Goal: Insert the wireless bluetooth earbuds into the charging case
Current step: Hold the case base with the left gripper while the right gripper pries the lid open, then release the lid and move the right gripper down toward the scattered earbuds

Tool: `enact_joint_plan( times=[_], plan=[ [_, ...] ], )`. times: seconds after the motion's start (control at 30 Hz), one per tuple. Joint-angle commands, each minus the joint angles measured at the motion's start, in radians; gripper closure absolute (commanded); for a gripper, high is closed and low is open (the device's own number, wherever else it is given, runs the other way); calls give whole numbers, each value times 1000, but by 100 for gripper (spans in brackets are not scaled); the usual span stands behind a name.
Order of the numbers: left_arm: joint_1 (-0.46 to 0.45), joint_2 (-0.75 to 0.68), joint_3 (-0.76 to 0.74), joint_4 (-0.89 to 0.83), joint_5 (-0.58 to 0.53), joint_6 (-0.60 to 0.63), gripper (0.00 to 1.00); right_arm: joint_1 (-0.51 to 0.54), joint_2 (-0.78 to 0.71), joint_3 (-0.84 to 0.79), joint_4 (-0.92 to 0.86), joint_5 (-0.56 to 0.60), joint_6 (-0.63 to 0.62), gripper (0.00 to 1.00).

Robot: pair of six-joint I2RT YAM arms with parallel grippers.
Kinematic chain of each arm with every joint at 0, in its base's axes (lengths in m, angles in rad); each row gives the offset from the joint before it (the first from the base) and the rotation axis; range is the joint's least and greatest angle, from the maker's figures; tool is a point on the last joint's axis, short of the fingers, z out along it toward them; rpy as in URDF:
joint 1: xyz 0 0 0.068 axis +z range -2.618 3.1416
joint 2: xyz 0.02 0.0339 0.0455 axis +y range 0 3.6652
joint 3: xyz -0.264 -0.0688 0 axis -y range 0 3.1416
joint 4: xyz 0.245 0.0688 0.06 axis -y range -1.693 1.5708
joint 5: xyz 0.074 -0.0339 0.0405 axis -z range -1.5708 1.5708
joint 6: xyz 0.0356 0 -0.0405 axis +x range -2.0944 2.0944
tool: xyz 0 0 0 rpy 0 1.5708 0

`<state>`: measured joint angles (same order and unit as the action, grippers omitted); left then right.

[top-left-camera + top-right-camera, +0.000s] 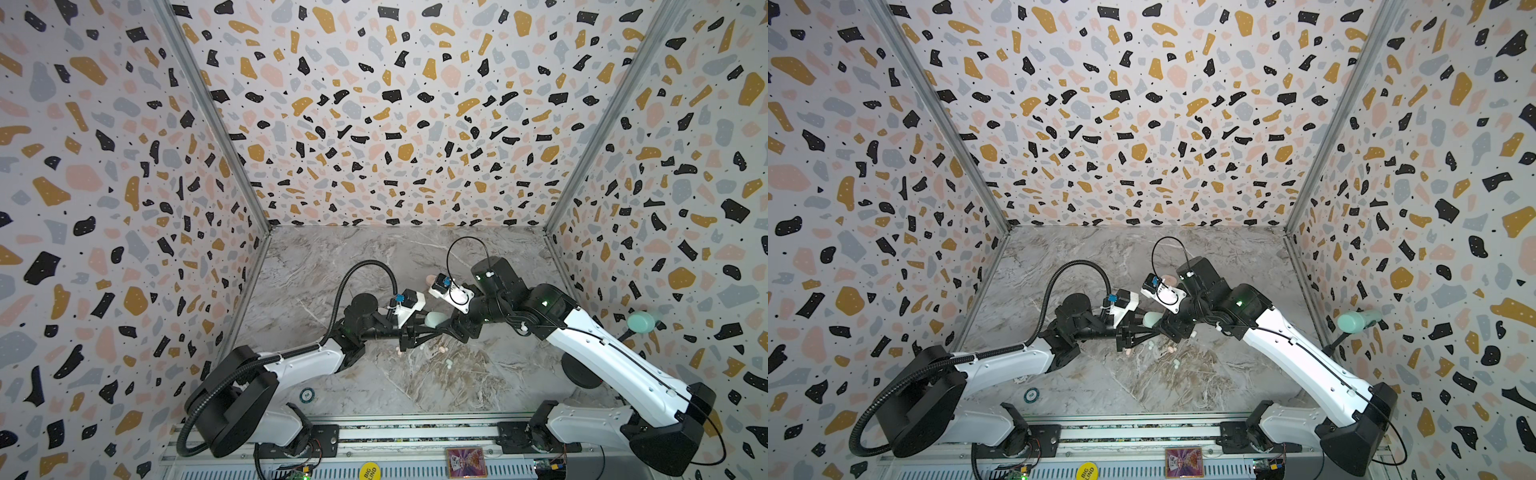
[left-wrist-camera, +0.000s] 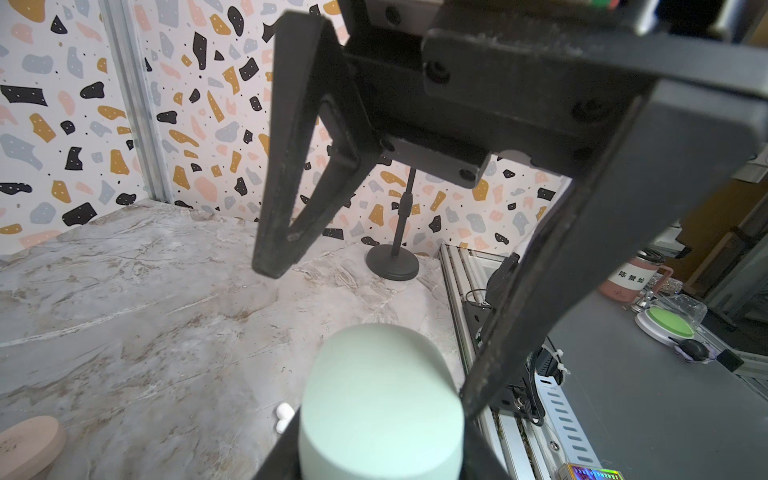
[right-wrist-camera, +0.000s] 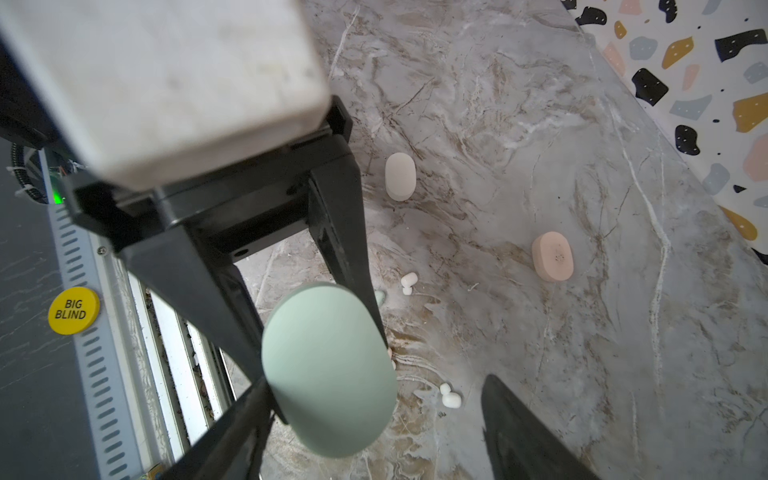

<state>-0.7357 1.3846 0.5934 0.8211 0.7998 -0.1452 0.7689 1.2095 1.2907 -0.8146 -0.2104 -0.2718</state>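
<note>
**Step shown: opening the case.** My left tool is clamped on the mint charging case, apparently closed, and holds it above the middle of the surface. My right tool stands wide open astride it, gripping nothing. The earbuds lie loose on the surface below, none seated. Next, I judge, the right tool must raise the lid without dislodging the case. Legible: "BIG BLIND" on a yellow disc beyond the front edge, and Chinese characters on a pink bottle off the surface.
</note>
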Motion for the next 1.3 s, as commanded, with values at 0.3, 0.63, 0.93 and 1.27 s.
enact_joint_plan(
  times=[0.3,0.63,0.93,1.27],
  plan=[
    [-9,-46,20,71,36,24,77,-96,1,52,58,95,48,21],
    [-11,-51,20,55,21,36,78,-115,23,80,74,70,75,19],
    [0,-13,19,121,-14,-27,78,-137,-14,103,41,-11,116,10],
    [76,50,47,223,-22,-120,78,-203,-51,136,-7,-87,248,1]
  ],
)
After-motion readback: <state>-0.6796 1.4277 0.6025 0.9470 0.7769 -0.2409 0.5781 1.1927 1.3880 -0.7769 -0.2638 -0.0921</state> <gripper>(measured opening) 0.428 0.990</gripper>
